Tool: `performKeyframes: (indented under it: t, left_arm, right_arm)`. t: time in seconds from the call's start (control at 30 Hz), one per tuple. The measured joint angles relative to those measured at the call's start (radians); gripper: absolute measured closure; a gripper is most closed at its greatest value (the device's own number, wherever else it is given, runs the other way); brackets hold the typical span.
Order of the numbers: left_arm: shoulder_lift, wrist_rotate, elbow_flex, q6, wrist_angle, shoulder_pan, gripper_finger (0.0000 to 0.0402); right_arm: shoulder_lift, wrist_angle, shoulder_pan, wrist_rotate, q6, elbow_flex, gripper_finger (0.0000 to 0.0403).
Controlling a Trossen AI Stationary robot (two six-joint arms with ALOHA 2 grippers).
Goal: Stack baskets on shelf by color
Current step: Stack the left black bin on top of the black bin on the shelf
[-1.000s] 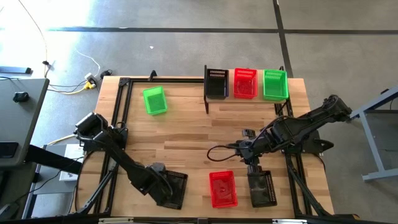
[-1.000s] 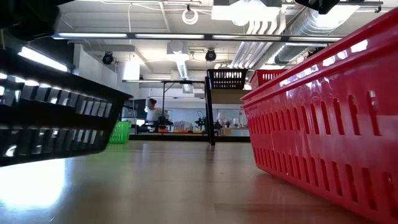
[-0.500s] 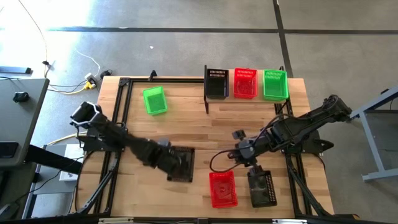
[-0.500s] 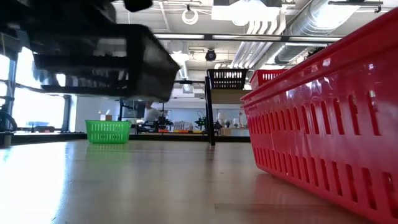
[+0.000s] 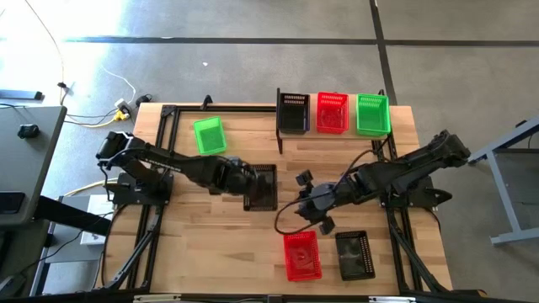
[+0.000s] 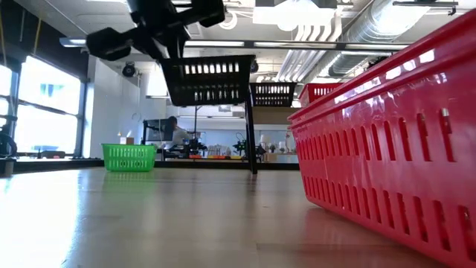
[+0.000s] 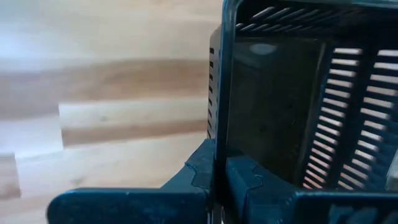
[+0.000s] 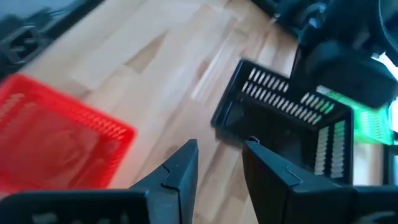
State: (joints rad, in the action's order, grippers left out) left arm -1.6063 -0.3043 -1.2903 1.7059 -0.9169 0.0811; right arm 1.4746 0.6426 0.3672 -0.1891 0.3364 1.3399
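I had a black basket (image 5: 264, 186) up in the air over the middle of the table, so it could go to the shelf (image 5: 337, 133) where another black one (image 5: 293, 112) sat. My left gripper (image 5: 245, 183) was pinched tight on its rim. My right gripper (image 5: 315, 204) hung near the red basket (image 5: 301, 255), its jaws apart and empty.

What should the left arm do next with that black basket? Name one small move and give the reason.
Probably carry it on toward the shelf. The left gripper is shut on the black basket, lifted clear of the table in the low view, and a black basket on the shelf waits at its left end.
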Motion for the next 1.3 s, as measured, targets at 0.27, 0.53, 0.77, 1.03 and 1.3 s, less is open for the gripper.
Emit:
performKeyframes:
  t: [0.27, 0.53, 0.77, 1.03, 1.3]
  left_arm:
    - [0.000, -0.021, -0.008, -0.040, 0.001, -0.056, 0.0401]
    - [0.000, -0.022, -0.008, -0.086, 0.001, -0.069, 0.0401]
    - [0.000, -0.022, -0.008, -0.124, 0.001, -0.077, 0.0401]
    - [0.000, -0.002, -0.007, -0.157, 0.022, -0.092, 0.0401]
    - [0.000, 0.051, -0.007, -0.216, 0.072, -0.102, 0.0401]
  right_arm:
    - [0.078, -0.152, -0.028, 0.000, 0.013, 0.000, 0.0291]
    - [0.189, -0.278, -0.062, -0.021, -0.018, 0.000, 0.0291]
    - [0.260, -0.297, -0.080, -0.065, -0.071, 0.000, 0.0291]
    - [0.293, -0.284, -0.082, -0.089, -0.119, 0.000, 0.0291]
    - [0.297, -0.242, -0.100, -0.112, -0.218, 0.000, 0.0293]
